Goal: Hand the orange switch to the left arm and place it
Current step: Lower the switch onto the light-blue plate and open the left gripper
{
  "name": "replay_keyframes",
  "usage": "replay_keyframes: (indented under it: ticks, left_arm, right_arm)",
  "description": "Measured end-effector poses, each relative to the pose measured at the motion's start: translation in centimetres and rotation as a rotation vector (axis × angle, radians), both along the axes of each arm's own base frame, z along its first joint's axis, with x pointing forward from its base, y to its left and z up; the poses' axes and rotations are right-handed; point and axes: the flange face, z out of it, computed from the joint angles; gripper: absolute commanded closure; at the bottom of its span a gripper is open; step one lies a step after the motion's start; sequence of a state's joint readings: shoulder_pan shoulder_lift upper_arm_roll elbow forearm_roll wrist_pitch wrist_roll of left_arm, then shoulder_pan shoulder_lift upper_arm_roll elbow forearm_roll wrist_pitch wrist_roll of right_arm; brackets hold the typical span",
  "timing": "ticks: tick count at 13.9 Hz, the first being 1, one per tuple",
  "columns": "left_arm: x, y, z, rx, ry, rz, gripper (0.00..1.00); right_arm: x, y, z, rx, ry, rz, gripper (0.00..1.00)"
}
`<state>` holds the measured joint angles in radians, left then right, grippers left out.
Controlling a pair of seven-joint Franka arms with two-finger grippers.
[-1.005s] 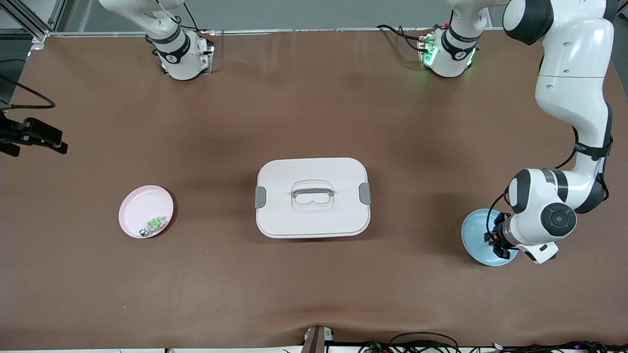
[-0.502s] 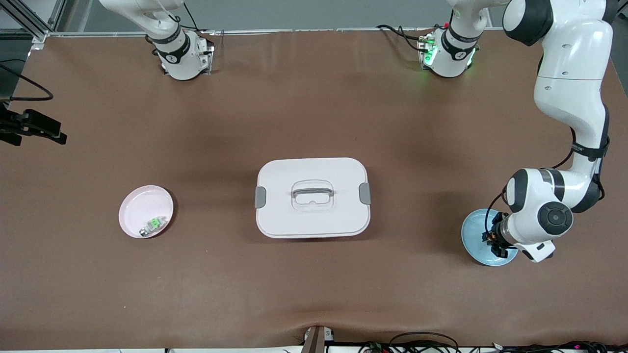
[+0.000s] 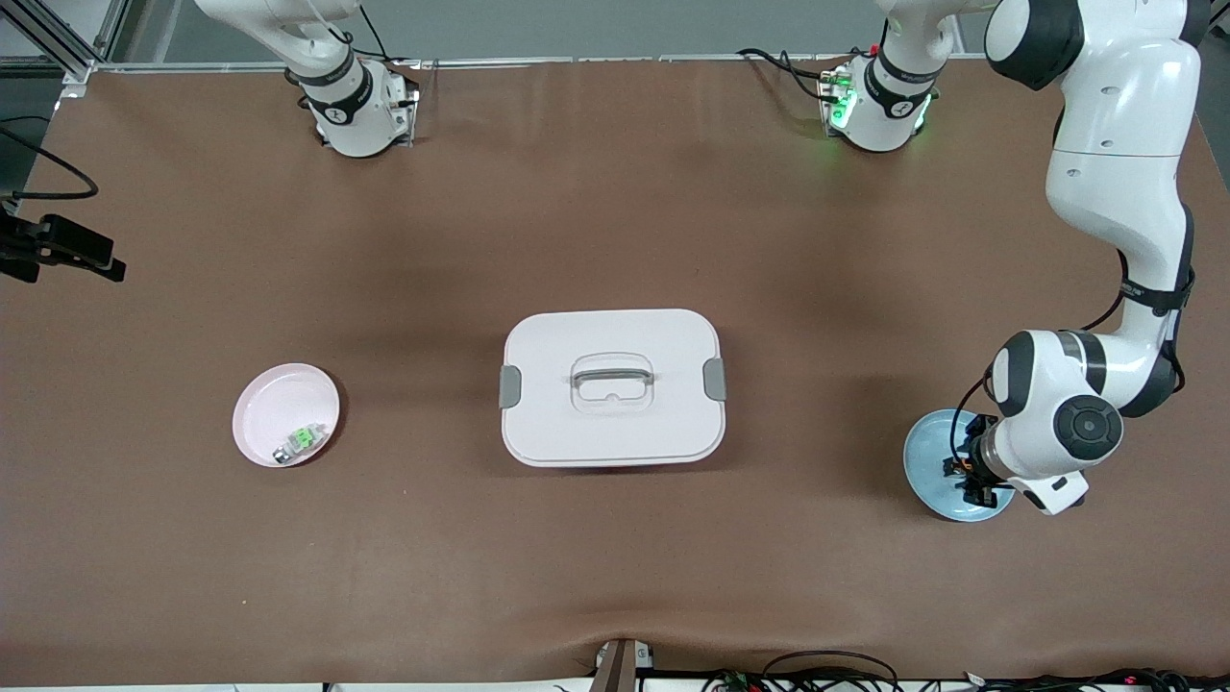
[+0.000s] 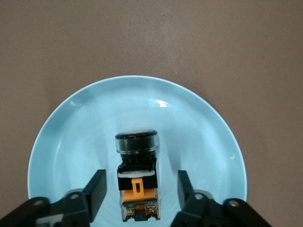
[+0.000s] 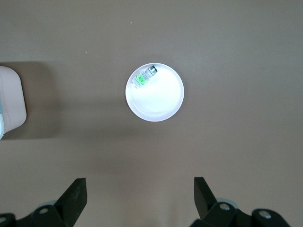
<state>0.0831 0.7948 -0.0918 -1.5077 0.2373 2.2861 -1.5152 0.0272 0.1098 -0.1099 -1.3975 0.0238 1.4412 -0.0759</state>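
The orange switch [image 4: 137, 161] lies on its side on a light blue plate [image 4: 85, 123] near the left arm's end of the table [image 3: 927, 452]. It has a black round cap end and an orange-and-black body. My left gripper [image 4: 140, 178] is low over this plate [image 3: 971, 476], open, with one finger on each side of the switch body and a gap on both sides. My right gripper [image 5: 139, 184] is open and empty, high over the table by the pink plate [image 5: 161, 101]. It shows at the front view's edge [image 3: 60, 252]. The white box [image 3: 612, 386] stands mid-table between the two plates.
The pink plate [image 3: 274, 408] near the right arm's end holds a small green-and-silver component [image 3: 300, 439], which also shows in the right wrist view [image 5: 144, 77]. A corner of the box [image 5: 9, 101] shows there too. Brown table surface lies all round.
The left arm's gripper has opened wider over the blue plate. The right gripper has drifted a little up the front view at its edge.
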Motion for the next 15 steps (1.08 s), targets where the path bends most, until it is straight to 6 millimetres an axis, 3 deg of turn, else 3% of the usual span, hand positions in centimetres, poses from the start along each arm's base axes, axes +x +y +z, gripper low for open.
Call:
replay_keyframes:
  ticks: [11,15]
  left_arm:
    - [0.2,-1.9,0.2,-0.001,-0.005,-0.026,0.0]
    - [0.4,-1.4,0.7,0.001,-0.013,-0.033,0.0]
  right_arm:
    - [-0.9,-0.5,1.6,0.016,-0.025,-0.108,0.0]
    - [-0.9,-0.8,2.8,0.016,-0.053,-0.113,0.0]
